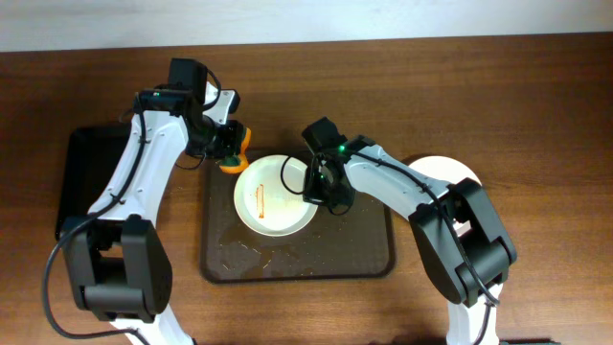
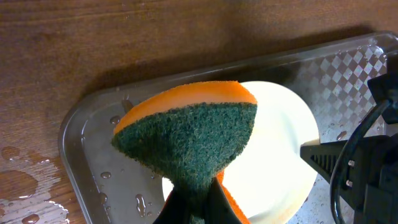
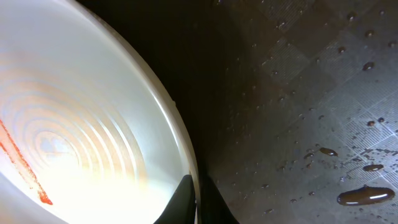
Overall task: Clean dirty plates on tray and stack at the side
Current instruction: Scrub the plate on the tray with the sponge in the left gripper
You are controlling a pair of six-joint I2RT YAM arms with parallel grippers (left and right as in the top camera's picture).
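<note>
A white plate with an orange sauce streak lies on the dark brown tray. My right gripper is shut on the plate's right rim; the right wrist view shows its fingers pinching the rim of the plate, streak at the left. My left gripper is shut on an orange and green sponge above the tray's far left corner, beside the plate. In the left wrist view the sponge hangs over the plate and the wet tray. Another white plate lies right of the tray, partly hidden by my right arm.
A smaller black tray lies at the left under my left arm. Water drops sit on the brown tray and on the wood at its corner.
</note>
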